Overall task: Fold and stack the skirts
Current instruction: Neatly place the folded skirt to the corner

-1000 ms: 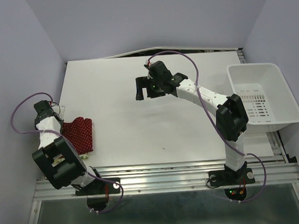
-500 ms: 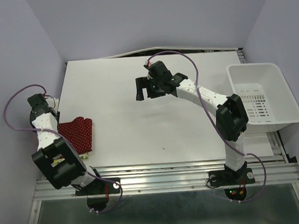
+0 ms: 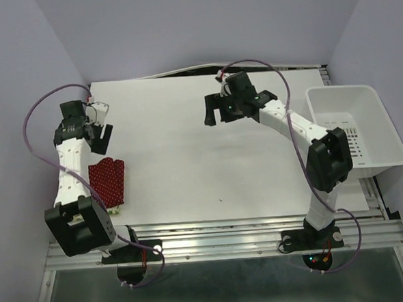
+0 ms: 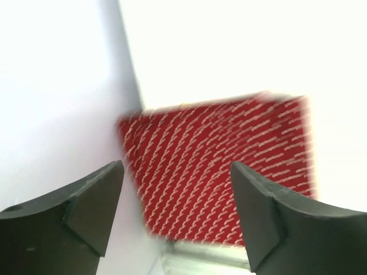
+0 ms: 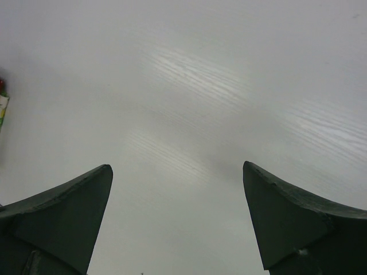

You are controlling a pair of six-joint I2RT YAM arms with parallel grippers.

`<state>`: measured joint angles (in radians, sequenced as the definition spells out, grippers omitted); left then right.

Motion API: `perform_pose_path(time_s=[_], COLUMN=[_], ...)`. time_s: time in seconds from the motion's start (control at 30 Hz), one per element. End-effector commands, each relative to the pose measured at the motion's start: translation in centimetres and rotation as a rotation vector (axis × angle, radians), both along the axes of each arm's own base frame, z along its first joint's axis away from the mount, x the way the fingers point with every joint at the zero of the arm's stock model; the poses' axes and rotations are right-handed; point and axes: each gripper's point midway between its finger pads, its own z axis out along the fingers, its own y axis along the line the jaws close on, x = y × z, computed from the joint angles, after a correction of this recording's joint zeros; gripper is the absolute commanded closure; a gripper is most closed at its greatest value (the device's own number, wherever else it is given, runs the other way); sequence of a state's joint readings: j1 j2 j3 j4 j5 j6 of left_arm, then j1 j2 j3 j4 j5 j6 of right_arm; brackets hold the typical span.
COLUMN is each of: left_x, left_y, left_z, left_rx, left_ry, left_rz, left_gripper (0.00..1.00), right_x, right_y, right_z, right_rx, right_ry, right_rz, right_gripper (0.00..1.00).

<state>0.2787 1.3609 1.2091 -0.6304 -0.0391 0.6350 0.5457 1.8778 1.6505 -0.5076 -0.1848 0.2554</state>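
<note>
We logged the dark red dotted skirt point(image 3: 107, 183) as a folded rectangle at the left near edge of the table point(image 3: 189, 165). A pale sliver point(image 3: 114, 211) peeked out beneath its near edge, probably the lemon-print skirt, too small to confirm.

The left gripper point(image 3: 104, 121) hung above the table just behind the red skirt, jaws spread, holding nothing. Its wrist view was motion-blurred. The right gripper point(image 3: 218, 117) hovered mid-table, well apart from the skirts, also spread and empty.

Handling, as we judged it:
- The fabric looked thin, light and limp. It would slump if lifted and slide on the smooth tabletop.
- The best hold was a pinch at a folded edge or corner, catching all layers so the fold stayed together.
- A one-sided lift risked unfolding it.

The stack looked close to done.
</note>
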Motion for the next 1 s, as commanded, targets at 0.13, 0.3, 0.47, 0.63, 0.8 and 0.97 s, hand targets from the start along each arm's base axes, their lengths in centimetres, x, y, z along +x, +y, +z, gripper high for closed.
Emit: perform_pose_path(time_s=[0.13, 0.3, 0.47, 0.63, 0.8, 0.97], left_x=[8.2, 10.9, 11.1, 8.8, 7.4, 6.3], left_y=[-11.7, -21.3, -28.1, -31.9, -32.2, -32.4], left_z=[6.5, 6.5, 3.4, 0.4, -1.0, -0.6], left_rx=[-0.198, -0.254, -0.342, -0.399, -0.399, -0.385], left_ry=[-0.201, -0.219, -0.202, -0.180, -0.163, -0.183], left_rz=[-0.236, -0.395, -0.495, -0.552, -0.551, -0.577], left_gripper=[0.04, 0.01, 0.01, 0.01, 0.01, 0.01], right_x=[-0.1, -2.6, -4.8, -6.7, -7.4, -7.5], right_y=[-10.5, -14.2, -15.2, -15.7, -15.5, -15.0], right_z=[1.3, -1.6, -3.3, -5.0, -4.7, -4.5], right_rx=[-0.060, -0.169, -0.193, -0.189, -0.161, -0.138], right_ry=[-0.073, -0.062, -0.061, -0.047, -0.057, -0.057], right_rz=[-0.104, -0.115, -0.101, -0.102, -0.092, -0.075], right_gripper=[0.00, 0.00, 0.00, 0.00, 0.00, 0.00])
